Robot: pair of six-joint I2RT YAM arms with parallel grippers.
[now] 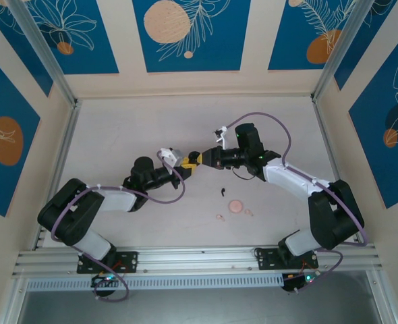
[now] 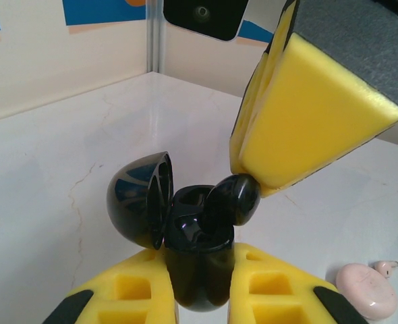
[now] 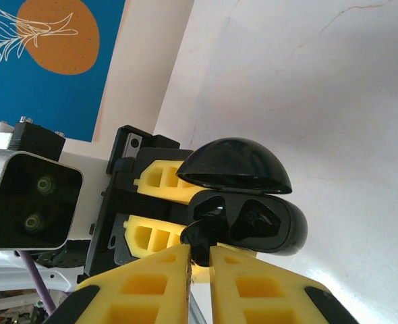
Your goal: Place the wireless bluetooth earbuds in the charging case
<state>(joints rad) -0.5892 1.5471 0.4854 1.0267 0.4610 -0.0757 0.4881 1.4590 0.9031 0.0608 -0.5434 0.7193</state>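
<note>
Black charging case, lid open, sits clamped in left gripper; right gripper pinches black earbud at the socket mouth, where skewed entry risks jamming or dropping it.

A glossy black charging case stands upright at the bottom centre of the left wrist view, its domed lid swung open to the left. A black earbud touches its rim. At lower right lie a closed pale pink case and a pink earbud.
</note>
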